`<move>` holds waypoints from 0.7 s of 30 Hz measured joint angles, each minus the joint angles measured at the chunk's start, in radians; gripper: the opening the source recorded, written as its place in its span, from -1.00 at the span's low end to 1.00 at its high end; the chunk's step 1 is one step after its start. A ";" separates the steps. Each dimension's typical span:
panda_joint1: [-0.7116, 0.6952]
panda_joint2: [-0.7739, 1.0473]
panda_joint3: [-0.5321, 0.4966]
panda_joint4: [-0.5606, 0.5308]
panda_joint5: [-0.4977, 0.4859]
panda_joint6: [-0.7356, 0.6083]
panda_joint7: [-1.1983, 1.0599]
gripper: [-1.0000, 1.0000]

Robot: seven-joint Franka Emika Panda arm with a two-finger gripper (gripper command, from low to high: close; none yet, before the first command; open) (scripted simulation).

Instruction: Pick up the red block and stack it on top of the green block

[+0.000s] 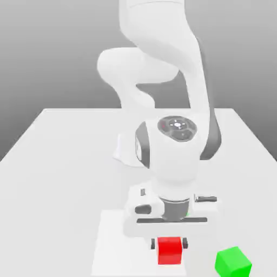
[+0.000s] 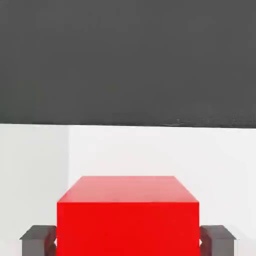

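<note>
Going from the exterior view's left to its right, one paler rectangular patch (image 1: 116, 243) lies on the single light-grey, smooth table (image 1: 48, 178). Over its side nearer the table's right edge is the one black-and-white two-finger gripper (image 1: 169, 244), grasping the only bright red matte cube (image 1: 169, 251), with one dark fingertip against each of two opposite sides. Whether the red cube touches the table, I cannot tell. One bright green matte cube (image 1: 233, 263) sits farther right, apart from the red one and nearer the table's right edge. That makes two cubes in all. The one white, jointed arm (image 1: 162, 32) rises from the table's far part, bends over and comes down toward the viewer, its hand pointing downward, about upright.
</note>
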State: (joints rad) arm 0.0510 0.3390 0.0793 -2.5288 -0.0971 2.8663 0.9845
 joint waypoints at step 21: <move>0.146 0.036 0.099 0.222 -0.046 -0.194 -0.012 1.00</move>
State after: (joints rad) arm 0.1972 0.3745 0.1783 -2.3070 -0.1428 2.6724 0.9726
